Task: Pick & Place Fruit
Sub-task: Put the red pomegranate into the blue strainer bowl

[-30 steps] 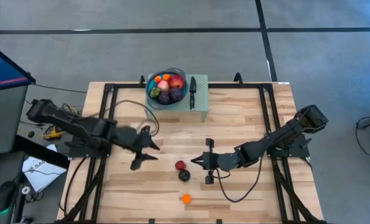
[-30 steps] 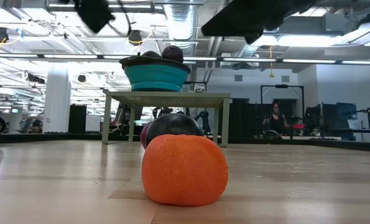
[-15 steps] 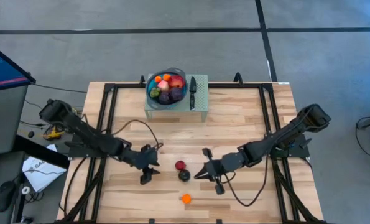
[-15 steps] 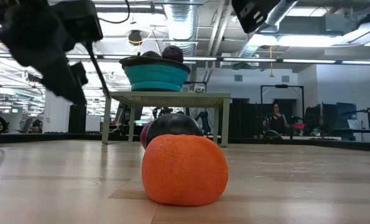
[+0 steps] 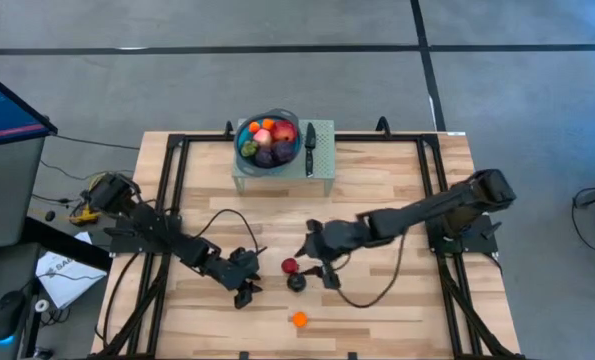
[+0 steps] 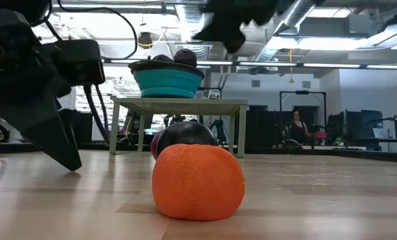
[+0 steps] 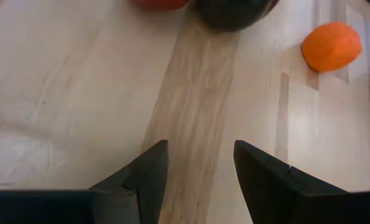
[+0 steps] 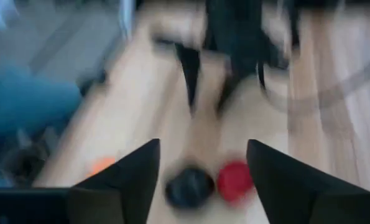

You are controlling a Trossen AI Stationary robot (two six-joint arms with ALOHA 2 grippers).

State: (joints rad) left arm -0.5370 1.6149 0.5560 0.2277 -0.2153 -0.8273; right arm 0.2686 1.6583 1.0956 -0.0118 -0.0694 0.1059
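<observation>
On the table [image 5: 397, 200], in the lower middle of the high view, we see three loose fruits: a red fruit [image 5: 290, 266], a dark fruit [image 5: 296, 283] touching it just below, and an orange fruit [image 5: 298, 320] lower still, near the table's bottom edge and apart from the other two. The rest of the fruit is heaped in the blue bowl [image 5: 253, 157] at top centre, which stands on a small grey stand [image 5: 322, 170] with a knife [image 5: 310, 142] lying just right of the bowl.

In the high view our left gripper [image 5: 245, 294] sits low, left of the loose fruits and below the red one's level, near them but not touching. Its wrist view shows the jaws partly open with only bare wood between them; the dark fruit [image 7: 234, 12] and red fruit [image 7: 163, 3] lie at the top edge of that picture and the orange fruit [image 7: 331, 46] at upper right.

Our right gripper [image 5: 313, 262] hangs just right of the red and dark fruits in the high view. Its wrist view shows the jaws spread apart and holding nothing, with the dark fruit [image 8: 189, 186] and red fruit [image 8: 234, 180] between the fingers in the picture, beyond their tips.

In the low view the orange fruit [image 6: 198, 181] fills the centre foreground, the dark fruit [image 6: 188, 133] behind it, the bowl [image 6: 168, 80] on its stand farther back. A person [image 6: 297, 127] stands in the room at right.
</observation>
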